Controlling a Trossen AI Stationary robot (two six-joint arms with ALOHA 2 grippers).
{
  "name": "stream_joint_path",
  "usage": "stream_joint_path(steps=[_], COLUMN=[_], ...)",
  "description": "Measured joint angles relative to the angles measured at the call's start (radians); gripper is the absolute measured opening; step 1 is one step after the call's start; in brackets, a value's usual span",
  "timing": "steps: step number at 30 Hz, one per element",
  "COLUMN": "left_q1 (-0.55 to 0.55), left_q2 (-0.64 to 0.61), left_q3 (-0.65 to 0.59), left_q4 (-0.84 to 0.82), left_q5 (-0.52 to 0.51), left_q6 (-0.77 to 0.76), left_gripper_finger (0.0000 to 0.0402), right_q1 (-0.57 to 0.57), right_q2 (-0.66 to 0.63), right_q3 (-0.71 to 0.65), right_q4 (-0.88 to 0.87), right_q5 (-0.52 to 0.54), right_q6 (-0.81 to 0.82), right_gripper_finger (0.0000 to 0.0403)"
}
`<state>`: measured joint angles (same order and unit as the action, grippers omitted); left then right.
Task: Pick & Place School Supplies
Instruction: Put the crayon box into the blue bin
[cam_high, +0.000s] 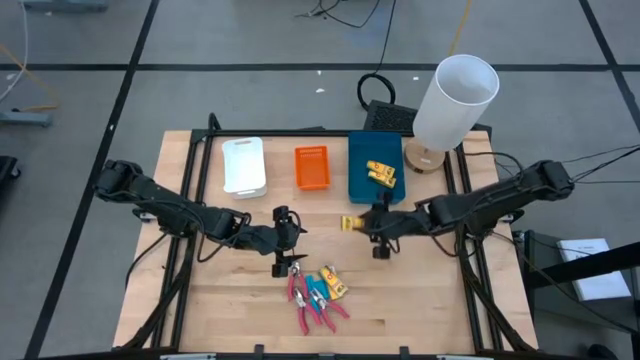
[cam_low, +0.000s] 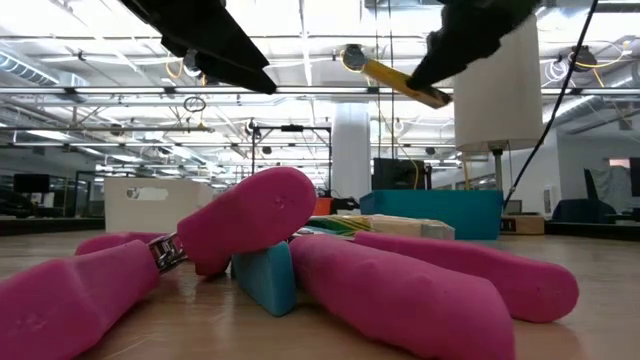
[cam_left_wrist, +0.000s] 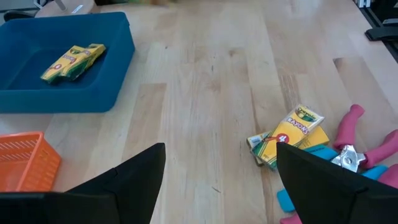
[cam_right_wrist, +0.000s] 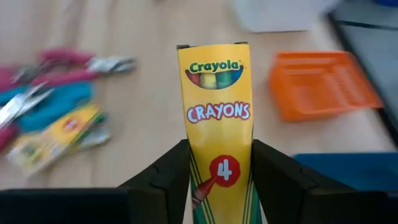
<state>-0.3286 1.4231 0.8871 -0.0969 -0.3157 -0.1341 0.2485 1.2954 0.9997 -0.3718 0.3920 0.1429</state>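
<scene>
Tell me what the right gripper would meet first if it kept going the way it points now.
Probably nothing lying on the table. Heights are unclear, so what is first in line for the right gripper, shut on a crayon box, can't be told.

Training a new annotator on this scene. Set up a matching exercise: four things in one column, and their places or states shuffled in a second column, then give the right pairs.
Things
1. crayon box in the right gripper
2. crayon boxes in the blue tray
3. orange tray
4. left gripper

Places or states
A. lying inside a tray at the table's far side
B. open, hovering just behind the pile of pink-handled scissors
C. empty, between the white tray and the blue tray
D. clamped between two fingers, held above the table

Pairs: 1-D, 2-A, 3-C, 4-B
</scene>
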Motion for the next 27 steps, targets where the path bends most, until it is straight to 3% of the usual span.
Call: stream_joint_path(steps=[7, 27], left_q1=[0.000, 0.000], left_q2=[0.000, 0.000], left_q3=[0.000, 0.000], left_q4=[0.004, 0.005], left_q5=[0.000, 0.000], left_q6=[0.000, -0.001], left_gripper_finger=[0.0310, 0.0310], right_q1=[-0.112, -0.457], right_q2=[-0.011, 0.018], right_q3=[0.000, -0.002], right_q4=[-0.007, -0.128], right_q5=[0.031, 0.026], right_q6=[0.132, 0.261], right_gripper_finger=[0.0147, 0.0142])
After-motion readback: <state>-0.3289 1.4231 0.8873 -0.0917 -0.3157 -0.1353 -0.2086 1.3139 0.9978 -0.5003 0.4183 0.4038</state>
